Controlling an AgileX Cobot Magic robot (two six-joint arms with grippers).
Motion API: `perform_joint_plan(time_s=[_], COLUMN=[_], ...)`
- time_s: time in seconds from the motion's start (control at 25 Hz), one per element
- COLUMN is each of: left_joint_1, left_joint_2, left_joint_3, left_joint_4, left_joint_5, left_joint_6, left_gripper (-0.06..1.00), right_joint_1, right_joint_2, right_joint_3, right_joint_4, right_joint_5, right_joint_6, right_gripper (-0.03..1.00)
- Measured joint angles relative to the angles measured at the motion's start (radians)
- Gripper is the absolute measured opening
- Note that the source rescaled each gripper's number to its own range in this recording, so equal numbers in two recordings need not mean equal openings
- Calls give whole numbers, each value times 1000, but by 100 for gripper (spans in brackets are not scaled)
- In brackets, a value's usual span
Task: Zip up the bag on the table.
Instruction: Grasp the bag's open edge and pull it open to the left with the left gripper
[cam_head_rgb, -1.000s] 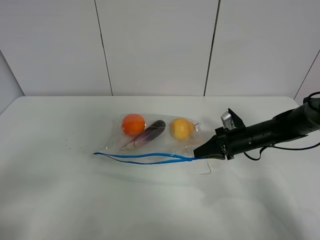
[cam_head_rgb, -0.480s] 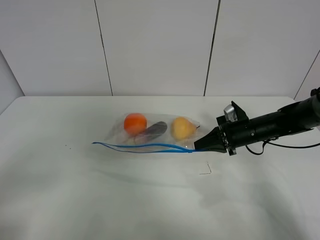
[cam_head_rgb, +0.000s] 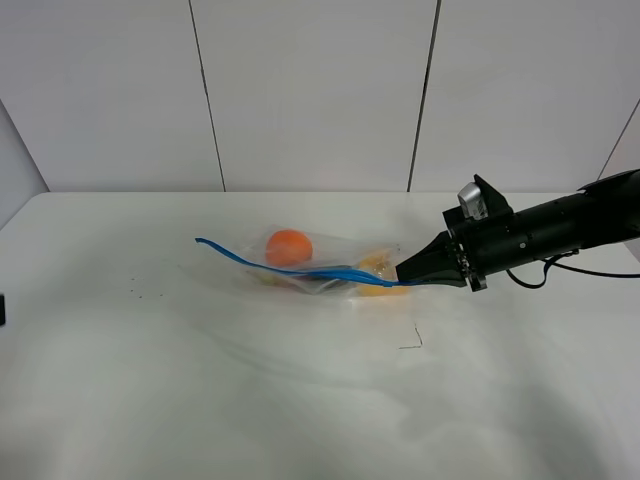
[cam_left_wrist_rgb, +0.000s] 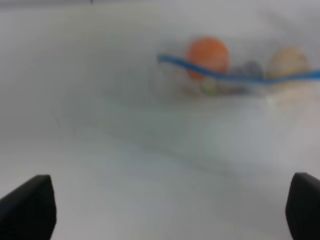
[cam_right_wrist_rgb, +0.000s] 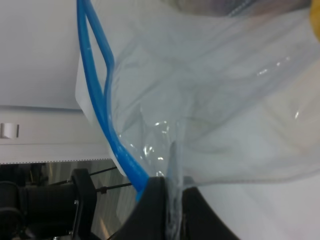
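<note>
The clear bag (cam_head_rgb: 320, 265) lies on the white table (cam_head_rgb: 300, 400), its right end lifted. An orange fruit (cam_head_rgb: 289, 246) and a yellow one (cam_head_rgb: 375, 266) show through it. The blue zipper strip (cam_head_rgb: 270, 266) runs from the raised left tip to my right gripper (cam_head_rgb: 405, 279), which is shut on the bag's right corner. In the right wrist view the gripper (cam_right_wrist_rgb: 162, 200) pinches the plastic beside the blue strip (cam_right_wrist_rgb: 102, 107). My left gripper (cam_left_wrist_rgb: 165, 215) is open and empty, well short of the bag (cam_left_wrist_rgb: 235, 75), with blurred dark fingertips (cam_left_wrist_rgb: 30, 207) at the frame's corners.
A small dark mark (cam_head_rgb: 412, 340) sits on the table in front of the right gripper. A dark sliver (cam_head_rgb: 2, 308) shows at the far left edge. White wall panels stand behind the table.
My right gripper has risen and drawn back slightly with the bag's corner. The bag has tilted, and the zipper's left end has lifted off the table. A dark sliver has appeared at the left edge.
</note>
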Motion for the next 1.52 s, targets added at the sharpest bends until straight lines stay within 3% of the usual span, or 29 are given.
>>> perform_joint_plan(time_s=[0.12,0.28,0.52,0.68,0.8,0.96,1.04,1.16,1.32,1.52], left_joint_1=[-34,-138,-393,-646,-826,-1028,-1111,-1185,-1235,-1258], left_joint_2=[128,296,505,643,769,945,1029,1140,1262,1381], left_joint_3=[-89,-185,-273,-283,-284,-284,-284,-285,-306,-394], left_joint_4=[-8,14,209,491,807,1269,1484,1725,1902,1954], left_joint_5=[-56,-87,-204,-301,-330,-327,-311,-285,-244,-243], left_joint_6=[46,129,150,29,-193,-562,-730,-906,-1019,-1044], left_gripper=[100,100,100,100,100,100,100,100,100,100], right_joint_1=[0,0,0,0,0,0,0,0,0,0], right_joint_2=[0,0,0,0,0,0,0,0,0,0], right_joint_3=[0,0,0,0,0,0,0,0,0,0], right_joint_4=[0,0,1,2,13,30,33,36,40,45], right_joint_5=[0,0,0,0,0,0,0,0,0,0], right_joint_6=[2,2,2,2,2,2,2,2,2,4], right_gripper=[0,0,0,0,0,0,0,0,0,0])
